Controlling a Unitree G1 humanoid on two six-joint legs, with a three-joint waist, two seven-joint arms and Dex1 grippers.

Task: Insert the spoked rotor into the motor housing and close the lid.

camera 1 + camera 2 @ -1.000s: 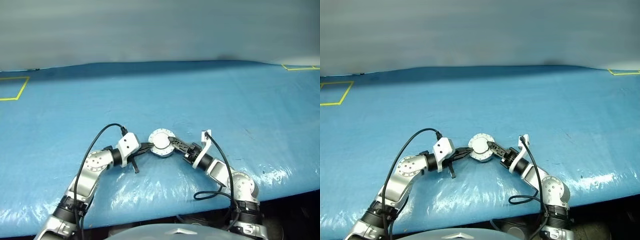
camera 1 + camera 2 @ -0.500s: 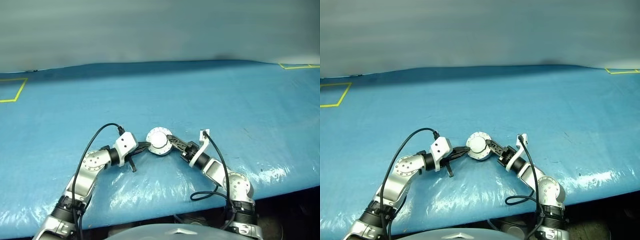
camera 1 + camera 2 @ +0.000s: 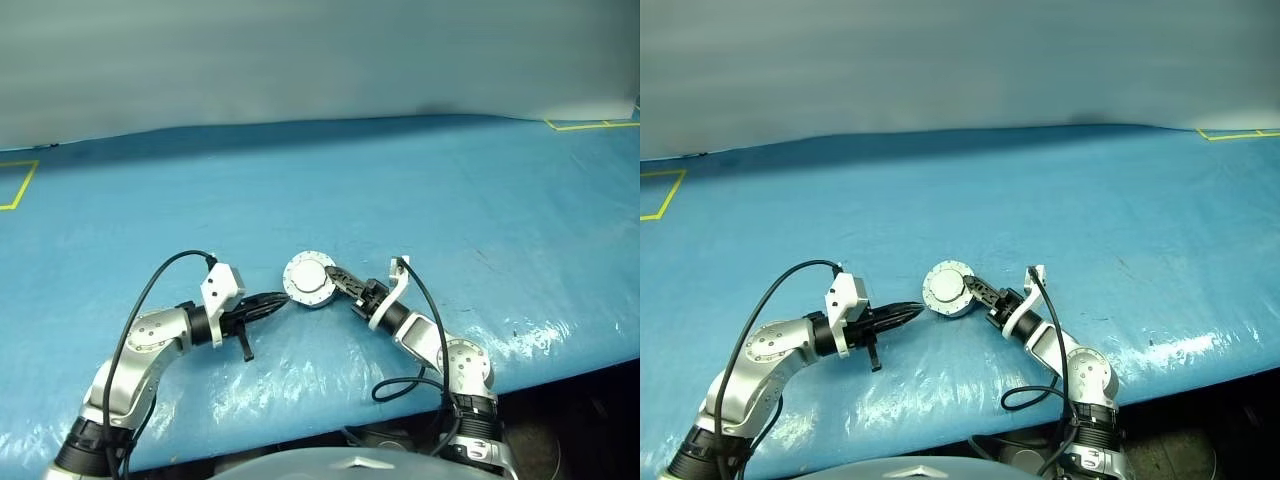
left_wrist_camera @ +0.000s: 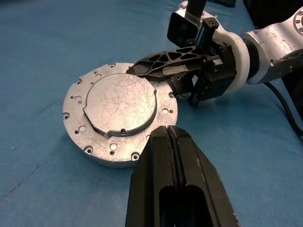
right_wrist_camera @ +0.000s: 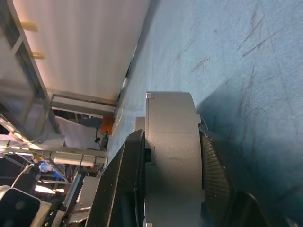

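Landmark: the motor housing (image 4: 97, 153), a shallow round cup of dull machined metal, held just above the blue desk (image 3: 470, 200) in front of the robot.
Lid: the lid (image 4: 120, 101) lies shut on top of the housing, a grey disc with small holes round its rim and a raised, scratched round centre.
Rotor: presumably inside; the shut lid hides it.
Right gripper: the right gripper (image 4: 158, 64) reaches in from the housing's right side, jaws clamped across the closed assembly, one finger (image 4: 165, 57) over the lid top, the other (image 5: 215, 175) under the base.
Left gripper: the left gripper (image 3: 272, 303) sits just beside the housing's left edge, jaws together, holding nothing.
Handling: likely heavy for its size, rigid, and smooth enough to slip; not fragile.
Where to hold: best pinched top and bottom near the rim, or squeezed across the side wall; the flat lid face gives little purchase.
Desk surface: blue plastic sheet, crinkled and glossy near the front edge.
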